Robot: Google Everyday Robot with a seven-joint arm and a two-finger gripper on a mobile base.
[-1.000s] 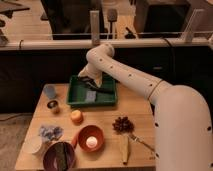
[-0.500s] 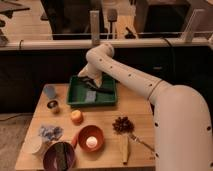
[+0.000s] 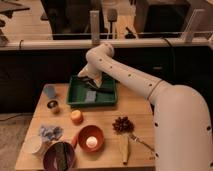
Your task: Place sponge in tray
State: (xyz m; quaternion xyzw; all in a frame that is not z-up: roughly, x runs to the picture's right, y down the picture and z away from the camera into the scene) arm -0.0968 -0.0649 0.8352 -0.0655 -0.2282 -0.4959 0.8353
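Note:
A green tray [image 3: 75, 99] stands at the back middle of the wooden table. A small grey-blue sponge [image 3: 90, 96] lies flat inside it, left of its middle. My gripper [image 3: 91, 83] hangs over the tray's back part, well above and behind the sponge. The white arm reaches to it from the right foreground. The gripper does not touch the sponge.
A blue cup [image 3: 49, 91] and a small can [image 3: 53, 105] stand left of the tray. In front of it are an orange [image 3: 76, 116], a red bowl [image 3: 91, 138], a dark cluster [image 3: 122, 124], a purple bowl [image 3: 59, 156], a white cup [image 3: 35, 146] and a crumpled blue cloth [image 3: 50, 132].

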